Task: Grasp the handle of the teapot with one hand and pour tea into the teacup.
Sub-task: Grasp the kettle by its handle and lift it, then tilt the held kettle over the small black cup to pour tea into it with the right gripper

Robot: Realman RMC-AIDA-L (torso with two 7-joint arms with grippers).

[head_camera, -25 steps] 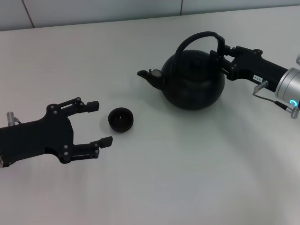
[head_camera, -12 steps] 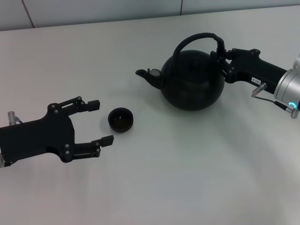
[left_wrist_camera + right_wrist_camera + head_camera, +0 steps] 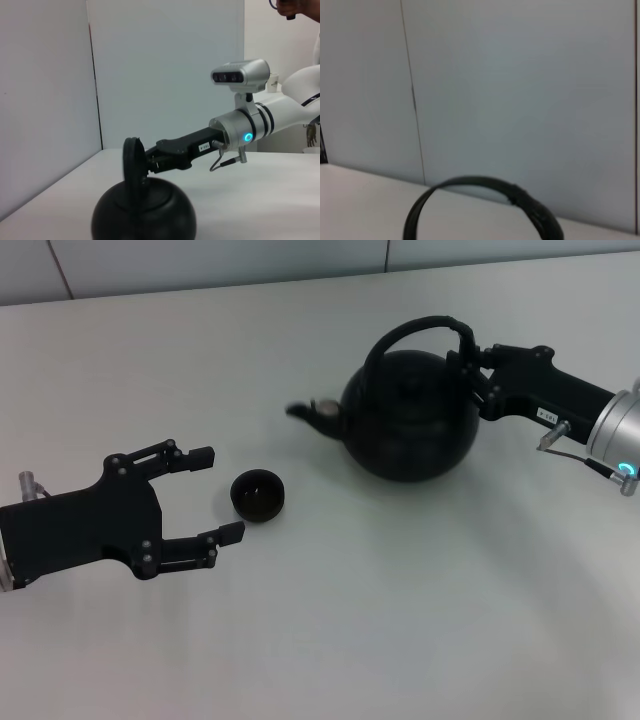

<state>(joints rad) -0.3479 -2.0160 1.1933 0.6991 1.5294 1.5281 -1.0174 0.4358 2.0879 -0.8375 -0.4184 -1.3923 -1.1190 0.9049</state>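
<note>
The teapot (image 3: 410, 415) sits toward the far right of the white tabletop (image 3: 400, 620), its short spout (image 3: 305, 412) pointing to the robot's left, toward the teacup (image 3: 258, 494). Whether its base rests on the tabletop or hangs just above it, I cannot tell. The handle (image 3: 425, 328) arches over the pot's top, and its ribbed right end lies between the fingers of the right gripper (image 3: 474, 365), which reaches in from the right edge and is pinched onto that end of the hoop — the fingers touch it low on the arch, close to where it joins the pot's shoulder. In the left wrist view the same hold shows from the other side: the handle (image 3: 132, 162) stands edge-on above the round pot (image 3: 145, 210), with the right gripper (image 3: 150, 159) pressed against it. The right wrist view shows only the handle's arch (image 3: 485, 192) against a pale wall.

The teacup stands upright, well apart from the teapot, near the left gripper (image 3: 220, 495). That gripper hovers well above the tabletop with its fingers (image 3: 195, 455) spread wide — the cup sits just beyond the fingertips, in line with the gap between them but touching neither.
</note>
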